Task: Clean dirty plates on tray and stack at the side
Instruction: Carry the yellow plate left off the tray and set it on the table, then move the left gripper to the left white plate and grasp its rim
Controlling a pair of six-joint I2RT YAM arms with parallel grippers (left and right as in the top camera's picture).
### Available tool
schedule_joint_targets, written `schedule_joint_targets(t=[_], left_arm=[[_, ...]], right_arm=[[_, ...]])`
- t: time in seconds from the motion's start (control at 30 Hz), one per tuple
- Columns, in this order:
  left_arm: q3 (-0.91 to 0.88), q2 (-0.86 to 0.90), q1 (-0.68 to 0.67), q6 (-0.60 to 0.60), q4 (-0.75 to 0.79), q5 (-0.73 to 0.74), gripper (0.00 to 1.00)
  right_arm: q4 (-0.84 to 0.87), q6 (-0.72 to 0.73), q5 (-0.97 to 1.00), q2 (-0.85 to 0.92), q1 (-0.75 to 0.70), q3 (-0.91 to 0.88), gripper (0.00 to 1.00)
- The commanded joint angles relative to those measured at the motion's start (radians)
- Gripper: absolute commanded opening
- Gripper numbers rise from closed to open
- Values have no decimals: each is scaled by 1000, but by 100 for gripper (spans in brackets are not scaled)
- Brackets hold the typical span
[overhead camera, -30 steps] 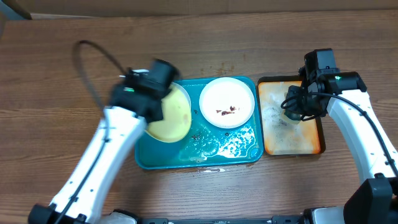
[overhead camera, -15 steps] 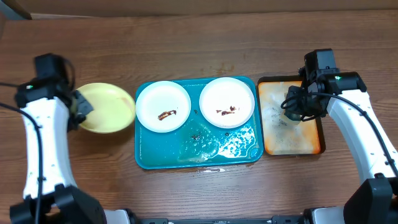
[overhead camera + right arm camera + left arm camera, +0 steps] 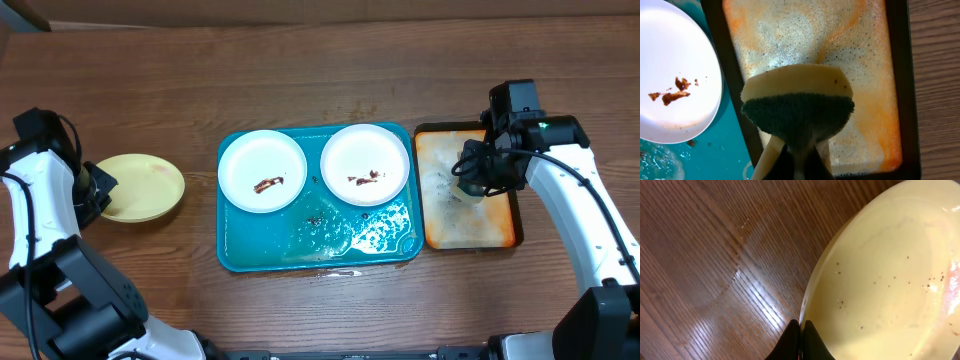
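Plates [image 3: 262, 171]: two smeared white ones in the wet teal tray [image 3: 235, 245], yellow-green plate [image 3: 140, 186] above the tabletop [image 3: 320, 60] at left, left jaws pinching its rim, right jaws clenched on the sponge [image 3: 797, 107]; light, stiff, likely slick, so you pinch rims.

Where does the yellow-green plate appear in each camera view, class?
Overhead: the yellow-green plate is far left, outside the teal tray.
Left wrist: it fills the right side, rim in the jaws.
Right wrist: not in it.
Shared landmark: the wooden table.
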Motion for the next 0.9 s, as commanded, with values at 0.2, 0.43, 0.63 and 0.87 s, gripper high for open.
schedule_joint_targets(t=[0.2, 0.43, 0.63, 0.87], left_arm=[[26, 15, 3, 28, 0, 206, 34], [70, -34, -111, 237, 32, 475, 44], [72, -33, -301, 420, 117, 484, 53], [71, -16, -526, 529, 227, 314, 68]], right_arm=[[0, -1, 1, -2, -2, -6, 4], [0, -1, 1, -2, -2, -6, 4], [-2, -1, -3, -2, -2, -6, 4], [-4, -1, -2, -2, -2, -6, 4]])
